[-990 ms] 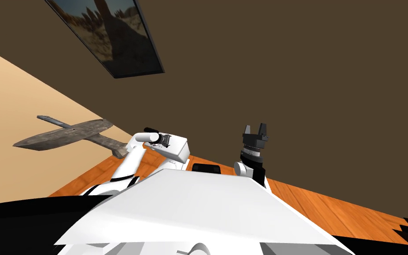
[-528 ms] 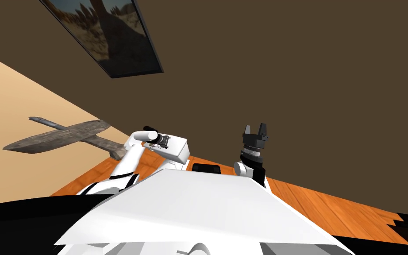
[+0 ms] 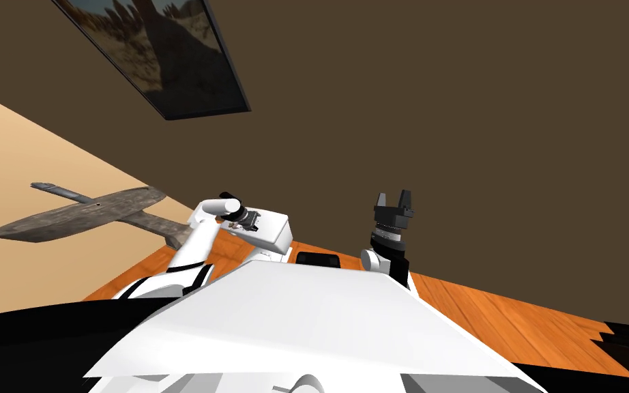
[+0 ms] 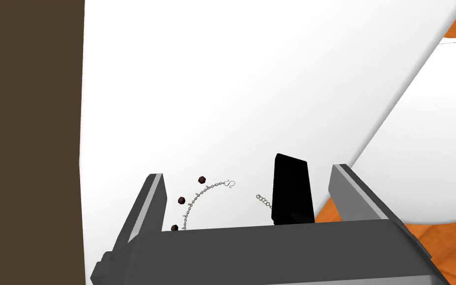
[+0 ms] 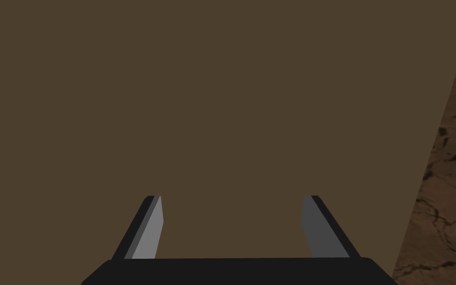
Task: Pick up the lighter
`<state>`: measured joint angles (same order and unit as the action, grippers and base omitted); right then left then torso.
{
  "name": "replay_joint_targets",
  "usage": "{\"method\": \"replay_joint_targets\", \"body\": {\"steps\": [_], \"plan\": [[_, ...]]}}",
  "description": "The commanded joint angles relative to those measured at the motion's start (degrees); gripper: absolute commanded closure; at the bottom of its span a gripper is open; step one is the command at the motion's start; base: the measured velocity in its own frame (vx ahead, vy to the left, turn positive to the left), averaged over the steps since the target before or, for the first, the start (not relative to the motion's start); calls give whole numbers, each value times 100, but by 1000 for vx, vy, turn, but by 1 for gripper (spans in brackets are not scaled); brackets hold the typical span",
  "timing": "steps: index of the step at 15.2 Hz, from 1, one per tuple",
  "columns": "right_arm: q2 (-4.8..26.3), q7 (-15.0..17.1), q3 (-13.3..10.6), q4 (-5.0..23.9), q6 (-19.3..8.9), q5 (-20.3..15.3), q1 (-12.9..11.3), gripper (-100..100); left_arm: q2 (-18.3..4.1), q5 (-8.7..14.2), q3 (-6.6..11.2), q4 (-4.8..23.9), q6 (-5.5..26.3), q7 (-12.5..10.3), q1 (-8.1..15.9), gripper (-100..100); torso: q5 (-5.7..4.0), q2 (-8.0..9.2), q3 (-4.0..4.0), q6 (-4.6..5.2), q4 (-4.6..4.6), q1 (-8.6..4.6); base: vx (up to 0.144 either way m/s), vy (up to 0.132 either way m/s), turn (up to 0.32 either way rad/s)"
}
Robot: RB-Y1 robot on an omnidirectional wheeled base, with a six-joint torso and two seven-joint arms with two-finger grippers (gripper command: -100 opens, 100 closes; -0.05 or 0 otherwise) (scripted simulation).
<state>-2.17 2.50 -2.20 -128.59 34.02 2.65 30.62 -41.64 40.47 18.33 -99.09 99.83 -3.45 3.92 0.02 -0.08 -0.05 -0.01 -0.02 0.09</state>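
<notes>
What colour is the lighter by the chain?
The lighter is plain black; the left wrist view shows it best.

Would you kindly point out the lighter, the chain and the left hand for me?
lighter (image 4: 293, 188): left wrist view, middle of its black body.
chain (image 4: 206, 188): left wrist view, on its curved run of links.
left hand (image 4: 248, 171): left wrist view, midway between its open fingertips.

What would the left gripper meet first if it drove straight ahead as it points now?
Probably the flat white surface. The left gripper's open fingers straddle the black rectangular lighter, off-centre near one finger, so it may brush that first; depth is unclear.
</notes>
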Motion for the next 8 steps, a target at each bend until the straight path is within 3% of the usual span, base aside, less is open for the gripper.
{"method": "replay_joint_targets", "body": {"steps": [1,8], "plan": [[0,0,0,0,0,0,0,0,-18,22,11,16,230,2,23,-100,0,0,0,0,0,0,14,21,-16],[0,0,0,0,0,0,0,0,-137,144,83,133,1049,17,154,-100,1,-1,-1,0,0,1,18,25,-22]]}}
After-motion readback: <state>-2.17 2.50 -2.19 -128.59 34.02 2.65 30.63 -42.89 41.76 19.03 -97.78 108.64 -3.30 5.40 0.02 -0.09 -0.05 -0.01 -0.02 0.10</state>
